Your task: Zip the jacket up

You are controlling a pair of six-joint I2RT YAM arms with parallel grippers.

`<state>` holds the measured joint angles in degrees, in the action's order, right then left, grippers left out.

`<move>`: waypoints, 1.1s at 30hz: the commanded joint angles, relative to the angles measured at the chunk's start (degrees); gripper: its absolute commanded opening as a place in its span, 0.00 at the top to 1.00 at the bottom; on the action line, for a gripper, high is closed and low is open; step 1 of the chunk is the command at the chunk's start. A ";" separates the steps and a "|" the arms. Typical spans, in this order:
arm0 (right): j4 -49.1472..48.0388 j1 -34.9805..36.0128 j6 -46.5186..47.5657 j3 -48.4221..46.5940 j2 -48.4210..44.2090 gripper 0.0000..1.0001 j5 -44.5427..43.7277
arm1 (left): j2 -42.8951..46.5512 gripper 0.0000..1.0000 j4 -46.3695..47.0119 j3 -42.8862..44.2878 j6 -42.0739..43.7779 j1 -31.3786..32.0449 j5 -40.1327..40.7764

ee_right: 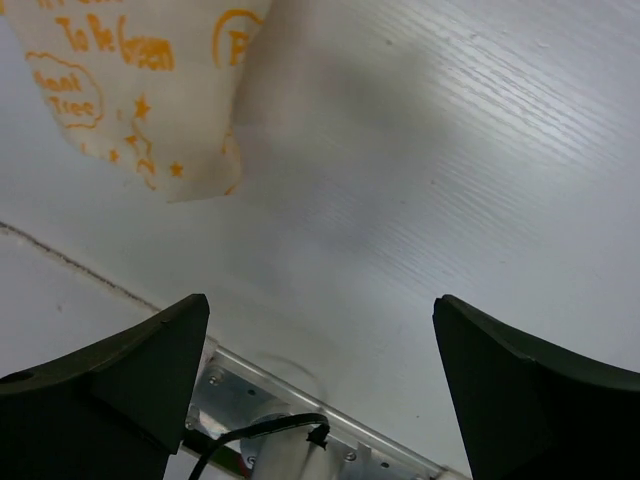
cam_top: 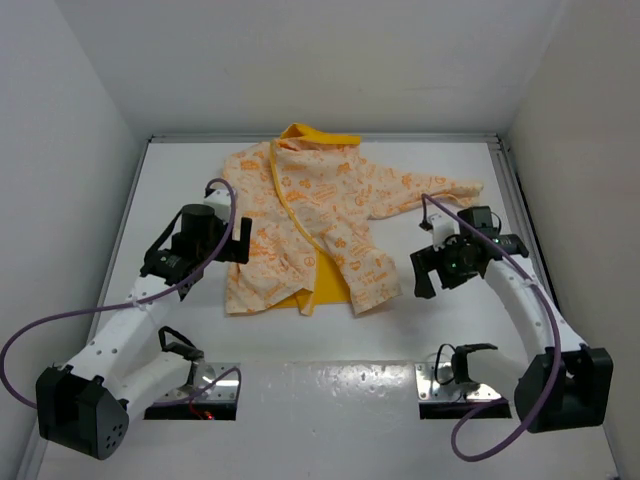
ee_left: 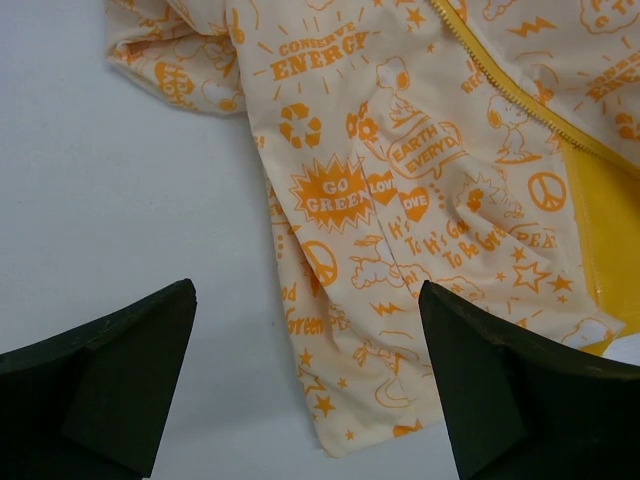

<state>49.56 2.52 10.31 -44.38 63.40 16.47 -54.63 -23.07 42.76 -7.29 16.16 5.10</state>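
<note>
Cream hooded child-size jacket with orange print (cam_top: 335, 215) lay flat mid-desk, hood toward frame top, front unzipped. Yellow zipper edging (cam_top: 288, 215) ran top to bottom, slanting right. Left fingers (ee_left: 110, 370) spread, empty, just beside jacket's left edge. Right fingers (ee_right: 110, 385) spread, empty, near right hem corner. Zipper foot between both arms; left judged nearer.

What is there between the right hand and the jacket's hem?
Nothing: only bare white table separates the right hand from the jacket, seen in the top view.
</note>
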 commanded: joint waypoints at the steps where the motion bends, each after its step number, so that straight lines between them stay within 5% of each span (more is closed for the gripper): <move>1: 0.10 3.88 -1.08 -2.55 -1.42 0.07 1.82 | 0.93 0.00 1.53 -0.22 -0.98 0.36 -0.01; 11: -4.20 25.85 2.62 -13.17 11.20 0.14 -16.02 | -2.58 0.00 1.54 2.85 -3.95 0.89 4.46; 14: -5.00 32.71 -1.42 -16.33 16.56 0.03 -20.42 | -3.11 0.00 1.01 3.38 -5.19 0.89 5.61; 20: -8.69 44.38 -8.55 -19.25 23.96 0.02 -32.88 | -3.64 0.00 0.48 4.43 -6.24 0.89 7.29; 23: -10.27 48.08 -8.72 -20.30 28.09 0.06 -40.43 | -4.17 0.00 0.48 4.43 -6.86 0.37 7.29; 33: -8.17 51.53 -17.42 -25.05 35.73 0.10 -40.99 | -4.17 0.00 1.01 4.43 -7.39 0.36 8.52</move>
<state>41.43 53.49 -2.87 -66.32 97.27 -21.89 -58.94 -23.14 45.19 -13.23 16.53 12.27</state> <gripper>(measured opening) 0.904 0.997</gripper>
